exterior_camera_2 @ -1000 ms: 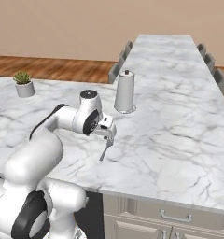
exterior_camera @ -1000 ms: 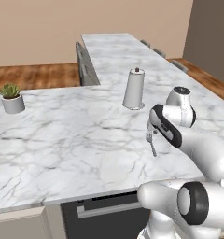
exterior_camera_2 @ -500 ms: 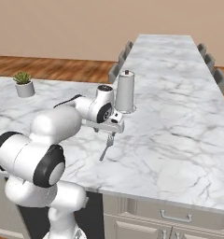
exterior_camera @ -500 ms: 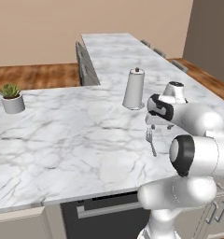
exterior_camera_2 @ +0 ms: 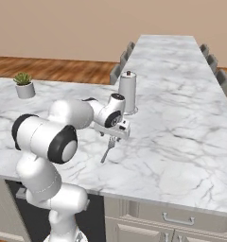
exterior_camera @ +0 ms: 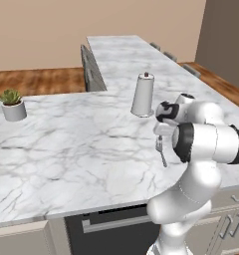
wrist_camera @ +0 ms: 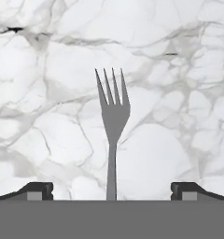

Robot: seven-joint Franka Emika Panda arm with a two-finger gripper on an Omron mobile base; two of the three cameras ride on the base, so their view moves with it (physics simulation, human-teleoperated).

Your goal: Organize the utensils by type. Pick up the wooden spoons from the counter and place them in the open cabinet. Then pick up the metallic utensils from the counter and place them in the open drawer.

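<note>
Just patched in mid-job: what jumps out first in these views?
The white arm's gripper hangs open right over a grey steel fork lying flat on the marble counter, the handle centred between its fingertips. Behind it stands a paper towel roll, and a small potted plant sits far left.

Base views flanking; hand view straight down, close.

white rounded arm (exterior_camera: 201,144), dark joint bands

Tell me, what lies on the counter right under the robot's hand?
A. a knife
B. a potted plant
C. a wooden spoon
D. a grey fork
D: the hand view shows a grey fork with four prongs lying flat on the marble counter, midway between the open gripper tips.
</note>
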